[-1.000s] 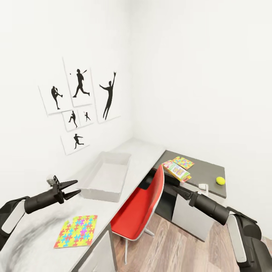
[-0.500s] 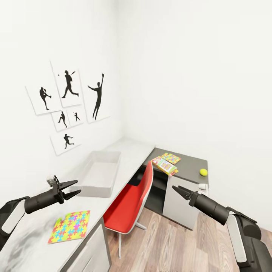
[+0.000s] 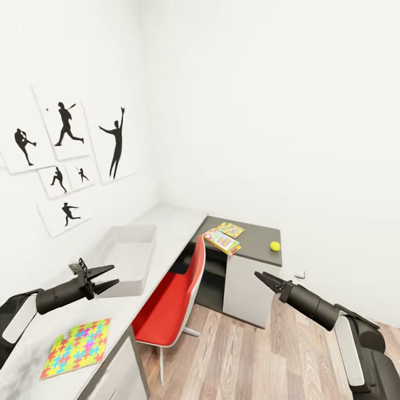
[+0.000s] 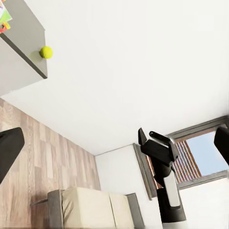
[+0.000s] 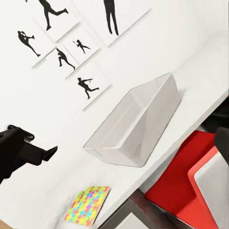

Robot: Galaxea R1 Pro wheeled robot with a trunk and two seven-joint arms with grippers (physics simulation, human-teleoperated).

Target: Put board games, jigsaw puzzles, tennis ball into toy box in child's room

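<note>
Two empty claws, left claw (image 3: 105, 279) and right claw (image 3: 266, 279), hang half open; reaching for the ball (image 3: 275, 246), you could clip the red chair (image 3: 169, 308).

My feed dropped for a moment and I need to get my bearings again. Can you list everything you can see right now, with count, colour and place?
toy box: one, pale grey, open, on the long light desk by the poster wall
jigsaw puzzle: one, multicoloured, flat on the light desk's near end
second jigsaw puzzle: one, multicoloured, on the dark desk
board game: one, colourful box, on the dark desk beside that puzzle
tennis ball: one, yellow-green, on the dark desk toward its right edge
chair: one, red, at the light desk
posters: six, black silhouettes on white, on the left wall
floor: wood planks
left end effector: black, open, empty, above the light desk
right end effector: black, empty, above the floor
</note>
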